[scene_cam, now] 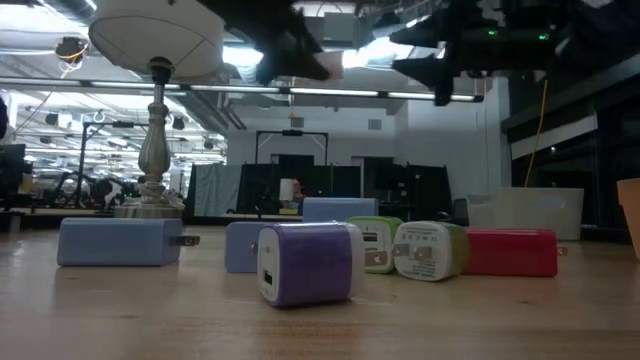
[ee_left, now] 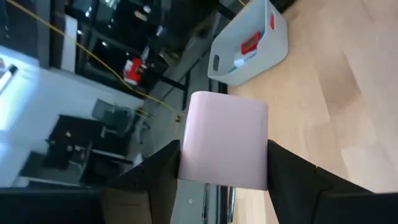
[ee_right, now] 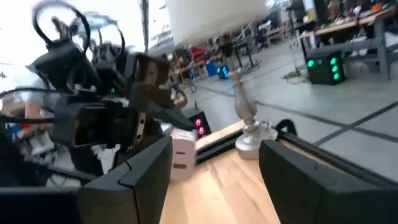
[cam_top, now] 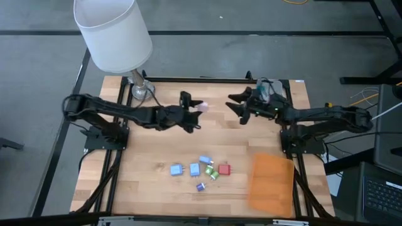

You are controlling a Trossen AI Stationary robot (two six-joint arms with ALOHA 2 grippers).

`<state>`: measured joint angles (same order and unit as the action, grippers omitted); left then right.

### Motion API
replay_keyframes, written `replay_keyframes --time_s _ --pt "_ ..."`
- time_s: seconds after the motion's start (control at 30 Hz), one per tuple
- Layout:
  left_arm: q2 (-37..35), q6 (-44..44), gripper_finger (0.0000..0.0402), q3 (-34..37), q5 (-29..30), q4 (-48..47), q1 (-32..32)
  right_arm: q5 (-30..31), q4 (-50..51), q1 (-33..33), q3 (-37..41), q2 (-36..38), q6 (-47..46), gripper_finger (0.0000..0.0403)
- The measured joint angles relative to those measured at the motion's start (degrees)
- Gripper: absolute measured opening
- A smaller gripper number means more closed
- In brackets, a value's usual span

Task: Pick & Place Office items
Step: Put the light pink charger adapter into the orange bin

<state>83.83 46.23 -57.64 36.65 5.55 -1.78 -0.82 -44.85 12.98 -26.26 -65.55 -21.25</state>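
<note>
My left gripper (cam_top: 200, 107) was clamped on a pink block (ee_left: 225, 139), held high over the table's middle to hand across, while my right gripper (cam_top: 235, 103) faced it, open and empty; the other blocks (cam_top: 200, 169) lay near the front edge

Bare table (cam_top: 157, 141) between lamp (cam_top: 116, 34) and chargers (cam_top: 200, 168)

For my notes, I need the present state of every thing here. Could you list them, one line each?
Pink block: clamped in the left gripper, lifted above the table.
Right gripper: open, empty, raised, facing the left one.
Other blocks: loose on the table.
Grey tray: holds some items.
Orange bin: upright.
Lamp: upright.
</note>
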Motion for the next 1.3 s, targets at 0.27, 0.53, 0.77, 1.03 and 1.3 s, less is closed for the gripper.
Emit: replay_keyframes --time_s 0.27,0.53,0.77,1.03,1.3 --pt "6.38 4.57 0.0195 -5.95 8.90 -0.30 0.54 -2.09 2.60 -1.19 -6.57 -7.83 2.49 0.0238" --pt "5.99 6.13 0.0195 -8.34 3.44 -0.05 0.72 -3.28 2.30 -1.21 -6.76 -8.34 2.83 0.0238" --pt "5.97 6.41 0.0195 -8.36 -0.60 5.41 0.81 -3.26 2.09 -1.21 -6.76 -8.33 2.85 0.0238" --pt "5.97 4.58 0.0195 -8.36 -3.48 4.97 0.92 -3.31 2.04 -1.23 -6.76 -8.32 3.05 0.0238" --pt "7.01 2.98 0.0195 -8.36 -6.05 5.19 0.92 -3.50 1.92 -1.26 -6.76 -8.32 3.48 0.0238"
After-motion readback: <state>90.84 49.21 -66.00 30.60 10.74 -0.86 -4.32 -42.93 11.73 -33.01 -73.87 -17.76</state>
